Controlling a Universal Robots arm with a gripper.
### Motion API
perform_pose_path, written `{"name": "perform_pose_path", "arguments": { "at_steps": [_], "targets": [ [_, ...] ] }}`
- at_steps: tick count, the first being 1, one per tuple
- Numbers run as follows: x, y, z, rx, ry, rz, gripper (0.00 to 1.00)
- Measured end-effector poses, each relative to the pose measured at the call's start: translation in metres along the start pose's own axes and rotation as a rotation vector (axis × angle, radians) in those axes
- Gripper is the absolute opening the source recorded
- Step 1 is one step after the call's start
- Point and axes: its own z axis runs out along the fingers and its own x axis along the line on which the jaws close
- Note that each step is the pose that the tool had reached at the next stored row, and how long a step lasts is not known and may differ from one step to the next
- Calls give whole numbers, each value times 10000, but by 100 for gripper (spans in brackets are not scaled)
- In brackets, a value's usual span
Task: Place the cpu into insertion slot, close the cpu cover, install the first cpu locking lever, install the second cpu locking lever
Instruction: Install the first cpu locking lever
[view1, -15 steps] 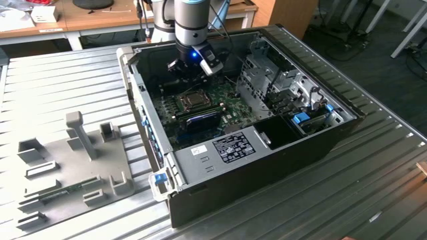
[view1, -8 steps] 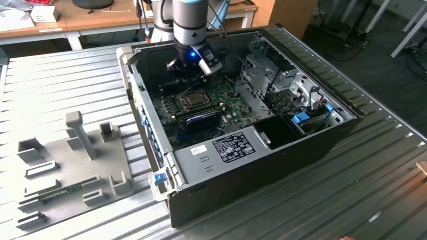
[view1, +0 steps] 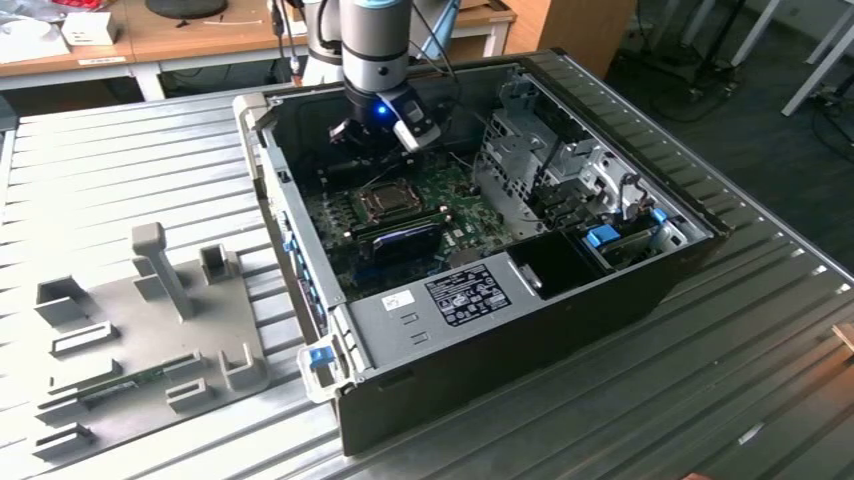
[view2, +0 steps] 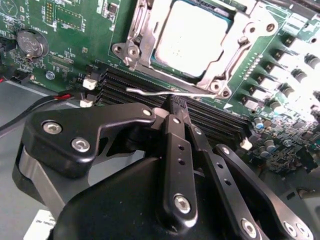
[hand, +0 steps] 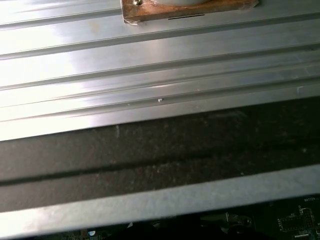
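In the second wrist view the cpu (view2: 192, 37) lies flat in the insertion slot (view2: 131, 50), its pale metallic top showing. The silvery cpu cover (view2: 250, 35) is folded down around it. A thin wire locking lever (view2: 170, 92) runs along the socket edge closest to the memory slots, its free end pointing away from the socket. My gripper (view2: 172, 103) is shut with nothing between its black fingers (view2: 175, 145), and the tips sit just beside that lever. In the exterior view the gripper (view1: 378, 137) hangs inside the open computer case (view1: 400, 330), above the insertion slot (view1: 388, 200).
Long black memory slots (view2: 210, 120) lie between the gripper and the socket. A coin battery (view2: 31, 42) and red and black wires (view2: 45, 102) are nearby. Drive cages (view1: 561, 170) fill the case's right in the exterior view. A grey fixture plate (view1: 134, 340) lies on the ribbed table (view1: 120, 170).
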Motion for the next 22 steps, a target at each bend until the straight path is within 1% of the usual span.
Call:
{"name": "perform_pose_path", "arguments": {
  "at_steps": [10,16,17,19,21,22],
  "targets": [
    [-5,15,-91,-1,-2,0,10],
    [-5,16,-95,-3,-2,0,10],
    [-5,15,-97,-22,2,1,10],
    [-5,13,-97,-178,24,13,10],
    [-6,10,-99,-285,38,21,10],
    [-7,10,-105,-323,45,24,10]
  ]
}}
